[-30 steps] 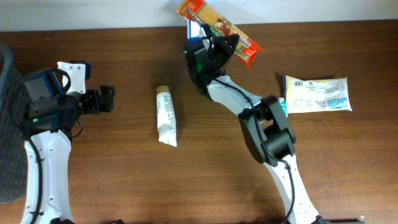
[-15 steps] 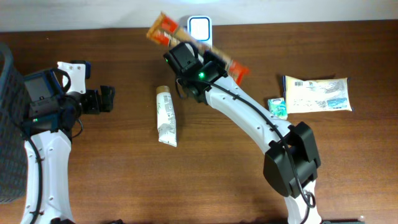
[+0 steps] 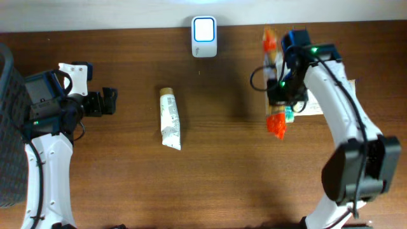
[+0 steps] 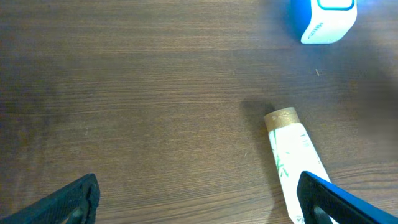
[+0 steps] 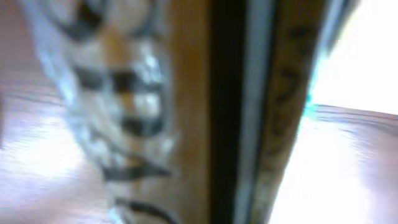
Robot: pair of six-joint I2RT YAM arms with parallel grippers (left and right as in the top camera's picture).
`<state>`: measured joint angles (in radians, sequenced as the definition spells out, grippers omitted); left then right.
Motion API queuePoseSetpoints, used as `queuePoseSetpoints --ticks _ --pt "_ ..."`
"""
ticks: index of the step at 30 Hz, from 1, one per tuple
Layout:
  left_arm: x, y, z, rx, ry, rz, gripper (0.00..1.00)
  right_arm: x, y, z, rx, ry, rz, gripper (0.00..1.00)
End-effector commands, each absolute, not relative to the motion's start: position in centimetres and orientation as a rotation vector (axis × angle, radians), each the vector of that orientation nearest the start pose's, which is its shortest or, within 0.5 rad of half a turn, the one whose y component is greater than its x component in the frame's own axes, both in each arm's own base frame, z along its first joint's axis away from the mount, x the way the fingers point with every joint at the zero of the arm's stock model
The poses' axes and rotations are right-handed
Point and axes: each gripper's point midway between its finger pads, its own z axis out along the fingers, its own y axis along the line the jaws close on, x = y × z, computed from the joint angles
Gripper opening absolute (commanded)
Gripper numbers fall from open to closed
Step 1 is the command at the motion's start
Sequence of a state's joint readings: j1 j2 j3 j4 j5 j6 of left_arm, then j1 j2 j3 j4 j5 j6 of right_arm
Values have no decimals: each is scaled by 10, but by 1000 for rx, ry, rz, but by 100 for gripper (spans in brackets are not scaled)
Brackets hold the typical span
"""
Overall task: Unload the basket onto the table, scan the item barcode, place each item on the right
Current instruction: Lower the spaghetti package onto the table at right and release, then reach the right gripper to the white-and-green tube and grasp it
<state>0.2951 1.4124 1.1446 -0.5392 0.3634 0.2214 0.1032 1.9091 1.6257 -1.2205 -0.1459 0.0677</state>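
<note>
In the overhead view, the right tool point(image 3: 278, 95) is drawn narrow and clamped on the orange snack packet point(image 3: 276, 124), which sits in the upper right of the frame. The packet runs lengthwise from top to bottom, with its red end lowest. Whether it touches the wooden desk point(image 3: 222, 178) cannot be told. Just beside it on the right, a white pouch point(image 3: 311, 108) lies largely hidden under the right arm, and a small teal pack point(image 3: 290, 116) peeks out at the packet's lower edge.

The white-and-blue scanner point(image 3: 204, 37) stands at top centre, well apart from the packet on its left. A cream tube point(image 3: 170, 118) lies left of centre, cap toward the top of the frame. At far left the left tool point(image 3: 105, 102) stands wide and holds nothing, next to a dark basket point(image 3: 7, 127) at the frame's edge.

The left wrist view shows that tool's two dark fingers point(image 4: 68, 202) spread at the bottom corners, with the tube at lower right and the scanner at upper right. The right wrist view is a blur of packet wrapping pressed close to the lens.
</note>
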Motion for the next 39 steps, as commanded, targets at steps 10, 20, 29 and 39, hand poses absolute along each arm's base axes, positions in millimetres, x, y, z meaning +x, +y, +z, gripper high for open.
queuePoseSetpoints --ticks 10,20,29,39 --pt "394 55 201 109 2305 -173 99 345 -4 48 264 3226 252 21" --pt "394 55 201 109 2305 -173 99 376 55 123 -87 3066 510 90" --pt "394 55 201 109 2305 -173 99 386 258 105 -464 2897 875 72" --pt "394 55 201 109 2305 -173 99 359 354 29 -559 2940 976 27"
